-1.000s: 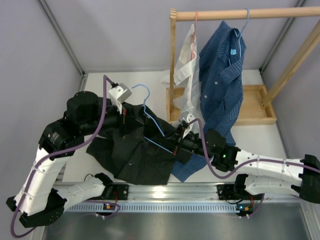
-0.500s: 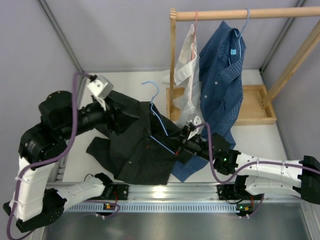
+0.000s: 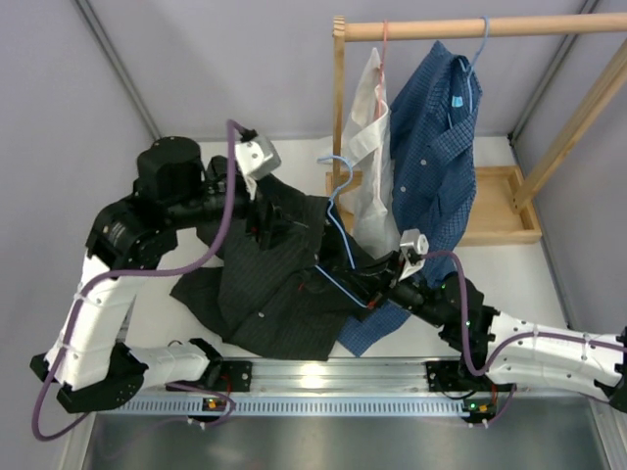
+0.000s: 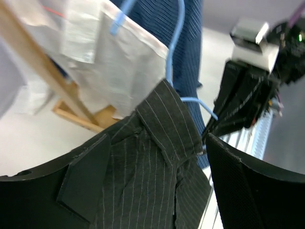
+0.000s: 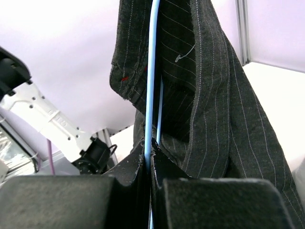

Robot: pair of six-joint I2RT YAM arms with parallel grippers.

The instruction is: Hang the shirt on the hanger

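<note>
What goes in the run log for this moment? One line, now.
left end effector: open, at shirt collar | right end effector: shut on hanger | hanger: light-blue, partly inside shirt

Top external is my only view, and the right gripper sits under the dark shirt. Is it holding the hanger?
Observer: Yes. The right wrist view shows the right gripper shut on the hanger, with the thin blue wire pinched between its fingers.
Operator: Does the left gripper have cloth?
Observer: No. In the left wrist view the left gripper is open. The collar of the shirt lies between its spread fingers, unpinched.
Operator: Is the hanger inside the shirt?
Observer: Partly, at least. The right wrist view shows the wire running up between two layers of the cloth.
</note>
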